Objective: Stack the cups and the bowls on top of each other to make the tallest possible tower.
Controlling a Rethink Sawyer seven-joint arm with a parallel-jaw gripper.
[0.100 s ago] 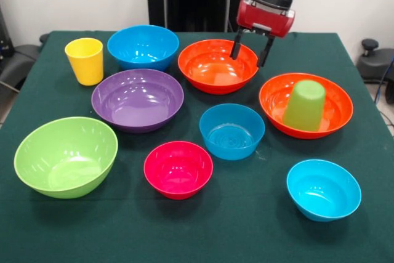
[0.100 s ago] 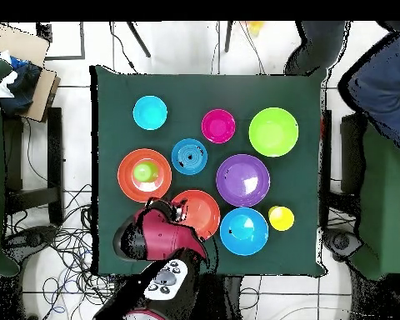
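Bowls and cups sit scattered across the table (image 1: 24, 100); green cup (image 1: 305, 105) sits inverted in one orange bowl (image 1: 332, 118). Gripper (image 1: 252, 52), fingers spread, straddles the far-edge orange bowl's (image 1: 212, 66) rim. Glossy plastic: likely light, stiff, slippery. Pinch the rim wall.

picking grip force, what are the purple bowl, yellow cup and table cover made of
Purple bowl: looks like hard plastic, glossy; bright light streaks on its inner wall.
Yellow cup: probably the same smooth plastic, with an even colour and a soft sheen.
Table cover: seems to be dark green cloth, matt, with no reflections; possibly felt.
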